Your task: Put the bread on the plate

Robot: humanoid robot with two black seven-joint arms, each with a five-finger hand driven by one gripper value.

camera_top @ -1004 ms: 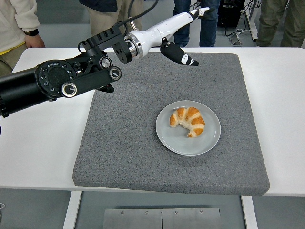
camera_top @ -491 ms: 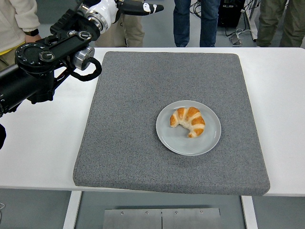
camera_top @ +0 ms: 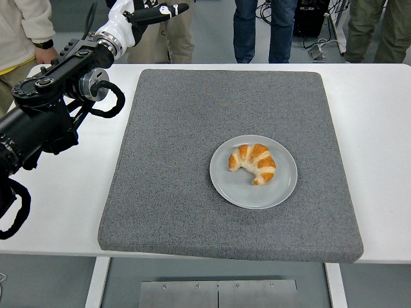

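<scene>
White tabletop (camera_top: 385,128) with a big grey mat (camera_top: 186,192) covering most of it, and a few people standing along the far edge. The left arm (camera_top: 45,115) reaches in from the left and angles up to the far left, its hand (camera_top: 157,11) up past the far edge with fingers stretched out flat, holding nothing. Croissant (camera_top: 253,163) sits on the grey plate (camera_top: 282,189), right of the mat's middle.
</scene>
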